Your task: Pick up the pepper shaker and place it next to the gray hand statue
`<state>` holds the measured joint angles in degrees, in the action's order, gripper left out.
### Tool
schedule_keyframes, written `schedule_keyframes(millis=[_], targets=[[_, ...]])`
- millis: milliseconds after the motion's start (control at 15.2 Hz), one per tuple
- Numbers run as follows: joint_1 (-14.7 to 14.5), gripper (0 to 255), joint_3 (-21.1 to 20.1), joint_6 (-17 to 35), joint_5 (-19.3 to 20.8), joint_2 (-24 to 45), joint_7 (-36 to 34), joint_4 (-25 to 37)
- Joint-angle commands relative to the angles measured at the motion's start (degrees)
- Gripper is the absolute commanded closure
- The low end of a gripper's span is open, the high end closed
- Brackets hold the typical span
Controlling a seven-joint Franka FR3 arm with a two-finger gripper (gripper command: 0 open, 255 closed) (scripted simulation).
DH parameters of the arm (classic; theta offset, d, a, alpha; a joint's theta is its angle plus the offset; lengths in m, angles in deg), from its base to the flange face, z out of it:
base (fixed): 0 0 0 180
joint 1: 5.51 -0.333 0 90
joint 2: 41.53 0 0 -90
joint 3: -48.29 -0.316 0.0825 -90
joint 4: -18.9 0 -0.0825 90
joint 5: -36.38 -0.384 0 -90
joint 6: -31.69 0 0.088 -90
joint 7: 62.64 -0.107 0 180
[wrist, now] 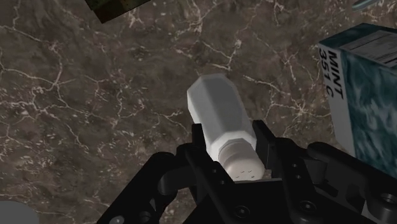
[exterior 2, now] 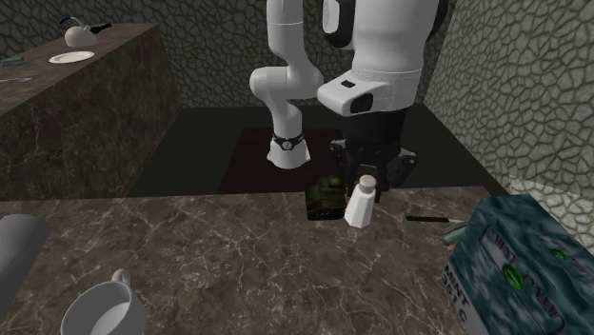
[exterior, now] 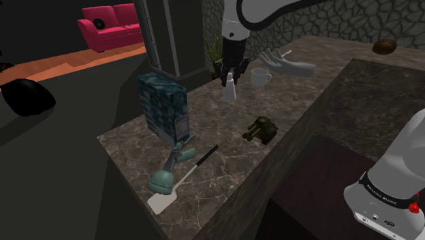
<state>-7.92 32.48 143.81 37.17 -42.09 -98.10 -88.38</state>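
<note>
From where I stand, the gripper (exterior: 230, 73) has its jaws closed on the white pepper shaker (exterior: 230, 90), pinching it high up, just under the perforated cap, with the black fingers (wrist: 262, 139) pressed to either side. The shaker's body hangs below the grip, near the back of the marble bench (exterior: 225, 157); I cannot tell whether its base rests on the stone or is just off it.

That high, narrow hold is what worries me. Most of the shaker hangs free below the fingers, so a quick swing could make it pivot or slide out, and in the wrist view it already sits at a slant to the fingers.

The route is tight too. A white mug (exterior: 259, 77) stands between the shaker and the gray hand statue (exterior: 291, 63), so a low carry could knock the mug or clip the statue's outstretched fingers. A tilted release would probably tip the shaker over. The toy tank (exterior: 261, 128) and the mint box (exterior: 163, 106) sit well apart from that path
</note>
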Motion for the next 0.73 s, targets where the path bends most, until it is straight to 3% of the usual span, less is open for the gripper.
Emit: schedule_keyframes(millis=[0,660], targets=[[0.0,255,0.0,-1.5,-0.1,-0.2,0.0,1.3],[0.0,255,0.0,-9.1,-0.1,-0.1,0.1,9.0]])
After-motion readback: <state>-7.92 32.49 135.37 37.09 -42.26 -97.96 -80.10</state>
